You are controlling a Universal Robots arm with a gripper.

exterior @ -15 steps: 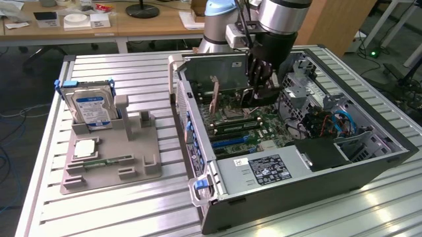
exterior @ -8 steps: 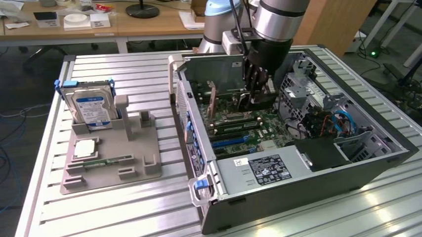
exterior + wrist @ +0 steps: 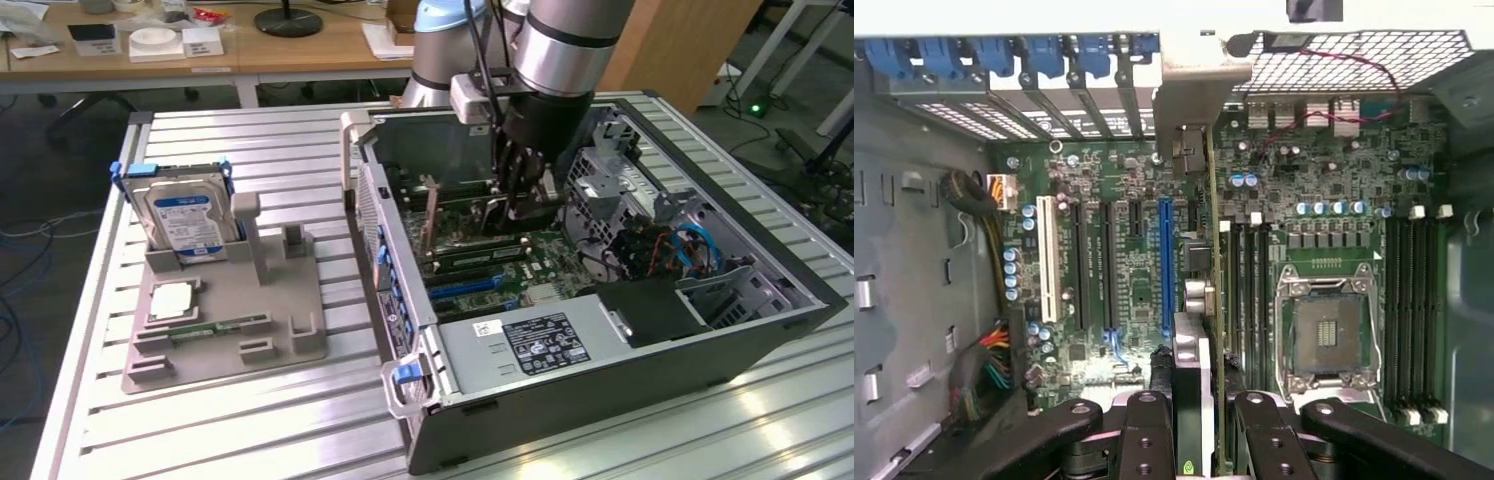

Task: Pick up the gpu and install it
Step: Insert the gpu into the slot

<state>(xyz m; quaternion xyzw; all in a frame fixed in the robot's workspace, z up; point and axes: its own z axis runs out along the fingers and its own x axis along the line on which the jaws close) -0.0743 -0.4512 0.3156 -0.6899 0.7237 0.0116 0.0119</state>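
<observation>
The gpu (image 3: 1194, 300) is a thin green card with a silver end bracket (image 3: 1192, 95). It stands on edge inside the open computer case (image 3: 747, 320), over the motherboard (image 3: 1124, 300) and right beside the long blue slot (image 3: 1166, 260). My gripper (image 3: 1199, 405) is shut on the card's upper edge, one black finger (image 3: 1144, 420) on each side. In the exterior view the gripper (image 3: 514, 205) reaches straight down into the case, with the gpu (image 3: 467, 243) below it. I cannot tell whether the card's edge sits in a slot.
An empty CPU socket (image 3: 1332, 335) and RAM slots (image 3: 1414, 310) lie beside the card. The power supply (image 3: 534, 345) and cables (image 3: 654, 250) fill the near end of the case. On the exterior view's left, a grey holder (image 3: 267, 330) carries a hard drive (image 3: 187, 220).
</observation>
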